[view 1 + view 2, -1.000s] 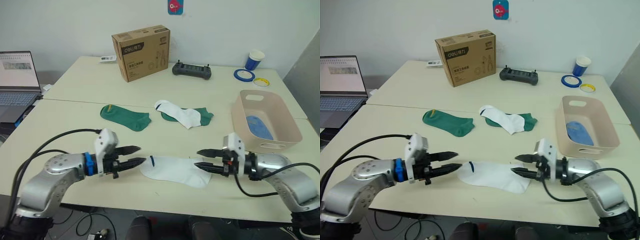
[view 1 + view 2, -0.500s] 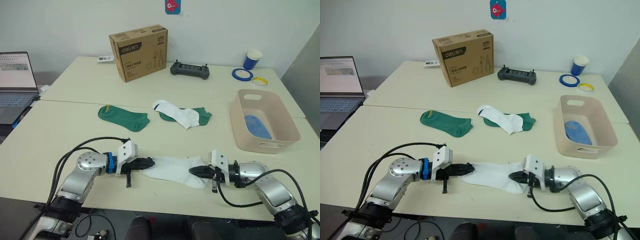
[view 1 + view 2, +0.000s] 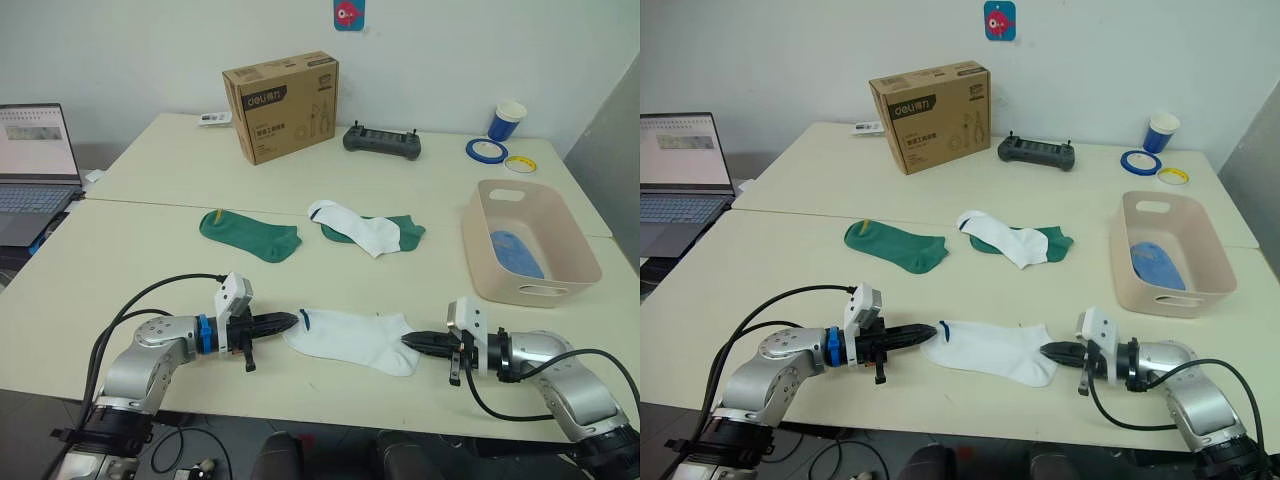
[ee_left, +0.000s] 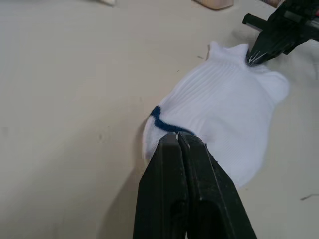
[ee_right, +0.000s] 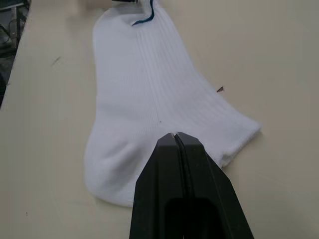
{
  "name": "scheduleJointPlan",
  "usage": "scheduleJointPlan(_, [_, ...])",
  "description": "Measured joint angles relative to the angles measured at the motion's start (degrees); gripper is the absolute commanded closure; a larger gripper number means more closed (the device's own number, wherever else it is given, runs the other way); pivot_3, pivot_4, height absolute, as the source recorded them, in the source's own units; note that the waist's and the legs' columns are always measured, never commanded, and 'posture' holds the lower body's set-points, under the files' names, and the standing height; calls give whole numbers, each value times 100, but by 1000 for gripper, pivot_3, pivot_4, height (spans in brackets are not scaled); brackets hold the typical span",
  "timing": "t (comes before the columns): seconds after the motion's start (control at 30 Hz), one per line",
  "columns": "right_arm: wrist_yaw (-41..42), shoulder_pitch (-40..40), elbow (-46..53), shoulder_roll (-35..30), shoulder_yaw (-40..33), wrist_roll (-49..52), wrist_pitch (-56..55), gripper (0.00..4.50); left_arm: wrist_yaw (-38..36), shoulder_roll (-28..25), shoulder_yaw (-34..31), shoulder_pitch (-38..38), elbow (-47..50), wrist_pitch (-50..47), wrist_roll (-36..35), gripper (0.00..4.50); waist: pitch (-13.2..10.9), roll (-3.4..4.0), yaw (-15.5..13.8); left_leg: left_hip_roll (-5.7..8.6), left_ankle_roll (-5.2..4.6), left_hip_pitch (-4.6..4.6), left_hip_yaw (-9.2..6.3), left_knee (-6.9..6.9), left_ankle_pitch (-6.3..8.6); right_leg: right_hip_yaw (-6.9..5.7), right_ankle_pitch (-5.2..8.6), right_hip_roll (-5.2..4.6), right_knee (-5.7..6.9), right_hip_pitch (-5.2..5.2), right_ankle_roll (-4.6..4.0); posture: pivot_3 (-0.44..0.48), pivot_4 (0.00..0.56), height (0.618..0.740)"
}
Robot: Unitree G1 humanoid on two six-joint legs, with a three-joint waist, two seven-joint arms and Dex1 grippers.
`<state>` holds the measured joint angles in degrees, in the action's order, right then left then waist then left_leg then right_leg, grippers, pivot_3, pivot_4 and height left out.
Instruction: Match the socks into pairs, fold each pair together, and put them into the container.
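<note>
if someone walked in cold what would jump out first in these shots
The white sock lying flat near the table's front edge, with the left gripper shut at its toe end and the right gripper shut at its cuff end. Behind it lie a dark green sock and another white sock overlapping a second green one. To the right sits the pink container with something blue inside.

light: bright, even, diffuse | shadows: soft, faint | glare: slight; wrist foreground blurred
</note>
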<state>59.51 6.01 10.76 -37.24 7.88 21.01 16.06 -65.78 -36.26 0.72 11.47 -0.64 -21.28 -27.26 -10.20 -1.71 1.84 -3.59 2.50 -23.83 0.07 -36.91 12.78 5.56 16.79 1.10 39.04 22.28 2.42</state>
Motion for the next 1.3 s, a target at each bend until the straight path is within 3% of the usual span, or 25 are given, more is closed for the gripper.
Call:
scheduleJointPlan(0.2, [-163, 286, 120, 221, 86, -28, 173, 4500, 9, -7, -34, 180, 315, -79, -47, 4472, 0, 0, 2, 0, 0, 0, 0, 3, 0, 0, 2, 2, -1, 1, -2, 0, 150, 740])
scheduleJointPlan(0.4, [-264, 400, -551, 449, 450, -530, -98, 4500, 33, 216, 518, 342, -432, 384, 598, 4472, 0, 0, 0, 3, 0, -2, 4, 1, 0, 2, 2, 2, -3, 3, -2, 0, 150, 740])
scheduleJointPlan(0.57, [-254, 385, -721, 445, 429, -625, -326, 4500, 156, 385, 540, 455, -878, 683, 767, 4472, 1, 2, -1, 2, 0, 1, 1, 1, 0, 0, 1, 2, 0, 0, -2, 0, 150, 740])
scheduleJointPlan(0.9, [-207, 93, -745, 377, 157, -561, -491, 4500, 368, 608, 113, 562, -1045, -188, 246, 4472, 4, -1, 1, 2, 0, 2, -1, -4, 0, 0, -4, 3, 1, -4, 7, 0, 150, 740])
scheduleJointPlan(1.3, [-212, -220, -487, 337, -154, -304, -286, 4500, 256, 500, -28, 193, -763, 176, 275, 4472, 6, 0, -1, 1, 0, 0, 1, -1, 0, 3, -3, 2, 0, -1, 5, 0, 150, 740])
